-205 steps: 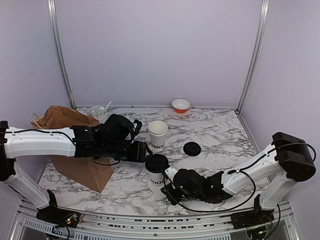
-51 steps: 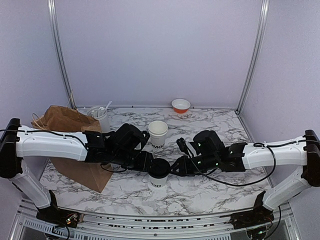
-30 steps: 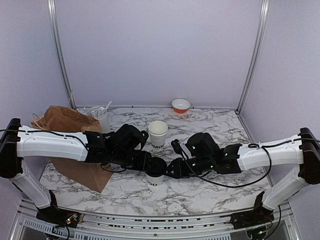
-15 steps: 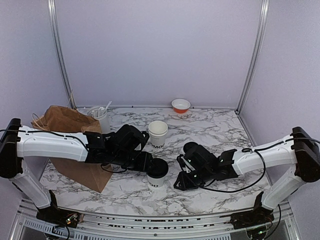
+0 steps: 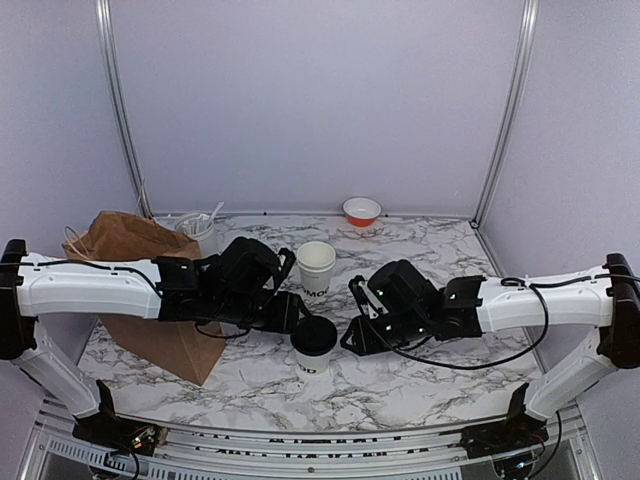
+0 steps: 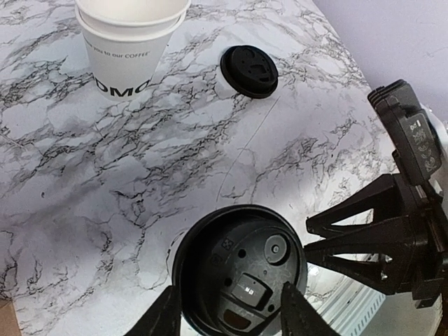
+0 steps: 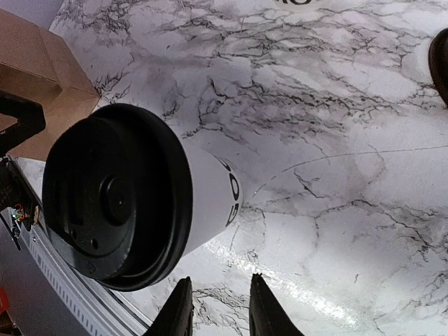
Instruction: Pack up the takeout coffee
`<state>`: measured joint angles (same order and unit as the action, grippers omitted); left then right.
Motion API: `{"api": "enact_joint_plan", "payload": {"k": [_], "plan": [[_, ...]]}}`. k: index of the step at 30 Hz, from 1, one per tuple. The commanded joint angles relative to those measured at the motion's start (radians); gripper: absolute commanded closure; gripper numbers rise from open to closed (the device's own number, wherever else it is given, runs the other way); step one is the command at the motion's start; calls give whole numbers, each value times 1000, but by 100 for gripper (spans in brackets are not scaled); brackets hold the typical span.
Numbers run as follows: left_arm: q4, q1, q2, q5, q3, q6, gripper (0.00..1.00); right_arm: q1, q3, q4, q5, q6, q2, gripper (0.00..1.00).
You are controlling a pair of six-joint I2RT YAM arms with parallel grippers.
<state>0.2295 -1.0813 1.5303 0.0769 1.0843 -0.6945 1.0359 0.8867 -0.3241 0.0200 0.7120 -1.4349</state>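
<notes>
1. The marble table (image 5: 440,375) carries everything I can see from the top camera.
2. My left arm (image 5: 90,285) reaches in from the left and my right arm (image 5: 550,300) from the right. They meet around the lidded cup (image 5: 313,348).
3. A brown paper bag (image 5: 160,345) stands at the left, partly behind the left arm.
4. The left gripper (image 6: 228,290) has its fingers spread about half a lid's width. They sit to either side of the cup's top and look to be above it, clasping nothing.
5. The right gripper (image 7: 220,280) has its fingers a narrow gap apart with bare marble between them. It sits just beside the lidded cup and holds nothing.
6. The utensil canister (image 5: 200,232) stands at the back left, next to the bag.
7. The lidded cup stands upright near the front centre of the table, with a black lid seated on its rim.
8. The open cup (image 5: 316,265) stands upright just behind the lidded cup, lettering on its side.
9. The orange-and-white bowl (image 5: 361,211) sits at the far edge.
10. A loose black lid (image 6: 249,71) lies flat just beside the open cup.
</notes>
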Motion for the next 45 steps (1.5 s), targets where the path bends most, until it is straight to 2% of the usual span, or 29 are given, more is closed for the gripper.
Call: {"api": "enact_joint_plan", "payload": {"k": [1,11,26,45], "plan": [[9,1,-60,65,0,-2,51,-1,69,-56,-51,-49,28,73],[25,45,-90,84,-107,-84,56,0,190,-90,-57,-123,-11,72],[-20,46,-34,5,-107,-80,57,-42,256,-88,-32,-146,-101,72],[-44,47,0,-18,-109,-79,57,-82,171,-36,47,-112,-115,74]]}}
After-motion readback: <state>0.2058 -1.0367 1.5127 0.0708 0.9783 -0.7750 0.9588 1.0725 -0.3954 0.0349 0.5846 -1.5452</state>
